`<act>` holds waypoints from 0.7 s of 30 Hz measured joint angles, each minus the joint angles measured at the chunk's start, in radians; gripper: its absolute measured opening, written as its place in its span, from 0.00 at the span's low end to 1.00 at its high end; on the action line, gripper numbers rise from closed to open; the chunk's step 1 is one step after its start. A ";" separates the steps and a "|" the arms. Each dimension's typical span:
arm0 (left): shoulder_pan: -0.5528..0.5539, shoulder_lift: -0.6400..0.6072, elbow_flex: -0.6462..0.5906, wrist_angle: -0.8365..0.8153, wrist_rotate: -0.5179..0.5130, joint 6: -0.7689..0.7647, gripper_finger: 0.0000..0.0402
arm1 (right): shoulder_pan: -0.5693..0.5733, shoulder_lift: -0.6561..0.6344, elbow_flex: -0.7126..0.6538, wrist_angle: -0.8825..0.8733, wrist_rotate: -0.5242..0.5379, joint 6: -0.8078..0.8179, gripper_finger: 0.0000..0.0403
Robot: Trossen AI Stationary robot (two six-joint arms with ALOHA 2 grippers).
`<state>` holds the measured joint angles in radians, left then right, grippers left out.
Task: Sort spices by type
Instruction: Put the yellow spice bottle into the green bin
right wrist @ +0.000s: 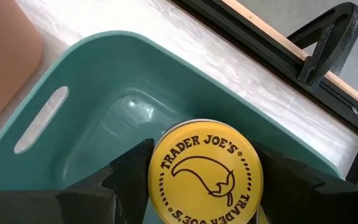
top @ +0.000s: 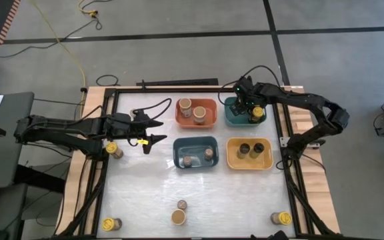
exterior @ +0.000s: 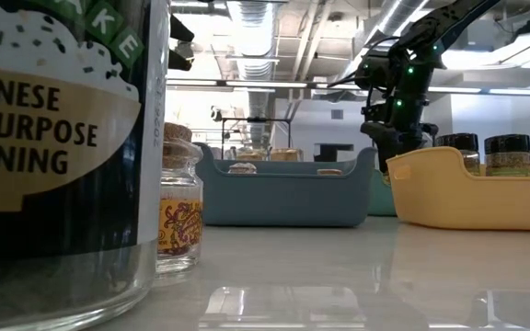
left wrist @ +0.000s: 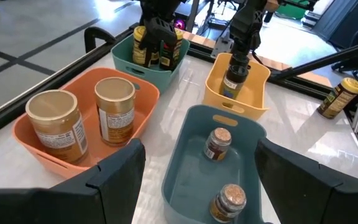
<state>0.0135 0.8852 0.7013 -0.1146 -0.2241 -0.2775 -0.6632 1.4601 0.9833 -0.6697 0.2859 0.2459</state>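
Teal bin: right claw gripping yellow-lidded jar

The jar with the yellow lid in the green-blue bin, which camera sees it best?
The right wrist view: the yellow-lidded jar fills the picture, between the right end effector's fingers, in the teal bin. The high view shows it tiny. The left wrist view shows it far off, partly hidden. The low view hides it.

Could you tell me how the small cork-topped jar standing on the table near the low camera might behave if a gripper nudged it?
The cork-topped jar looks like clear glass, so probably slick and breakable. Upright on a smooth, glossy table, it would likely slide before tipping if pushed low. Knocked over, its round body could well roll.
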 joint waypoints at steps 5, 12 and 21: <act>0.000 0.000 0.000 0.000 0.000 0.000 0.72 | 0.000 0.000 0.000 0.004 0.000 -0.039 0.67; 0.000 0.000 0.000 0.000 0.000 0.000 0.72 | 0.000 0.000 0.000 0.000 0.000 -0.037 0.67; 0.000 0.000 0.000 0.000 0.000 -0.015 0.72 | 0.000 0.000 0.000 0.018 0.000 -0.037 0.67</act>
<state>0.0135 0.8852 0.7013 -0.1146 -0.2241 -0.2930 -0.6628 1.4601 0.9833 -0.6522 0.2856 0.2085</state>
